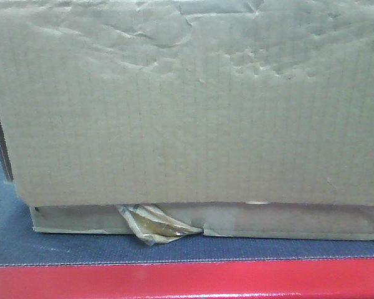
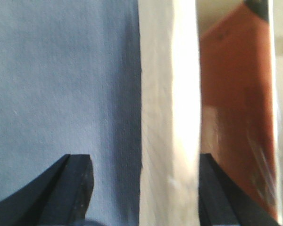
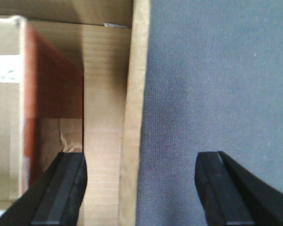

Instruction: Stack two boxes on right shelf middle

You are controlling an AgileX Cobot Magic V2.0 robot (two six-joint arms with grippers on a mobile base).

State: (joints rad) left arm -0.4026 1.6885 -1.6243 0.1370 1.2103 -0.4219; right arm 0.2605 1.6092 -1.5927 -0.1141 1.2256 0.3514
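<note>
Stacking looks done to us, shelving does not. On the left, our left end effector (image 2: 142, 164) stands open, its jaws straddling a pale cardboard wall (image 2: 167, 117). The outer finger hangs over the felt, apart from the wall, the inner one sits close against its far face, and nothing is clamped. We take that wall for a side of one of the boxes, though we cannot tell which.

In the front view the tall box (image 1: 187, 106), wrinkled along its upper face, rests on the thin box (image 1: 287, 221), whose yellowish tape scrap (image 1: 153, 225) pokes out left of centre. Both sit on the dark felt counter (image 1: 81, 249) behind its red rim (image 1: 187, 280).

On the right, our right end effector (image 3: 144, 159) is likewise spread wide around a brown cardboard wall (image 3: 134, 117), both fingers clear of it. No steel shelf shows in any view, so we judge the pair stacked but not yet placed. What remains is closing both end effectors, lifting the stack together and setting it on the right shelf's middle board
</note>
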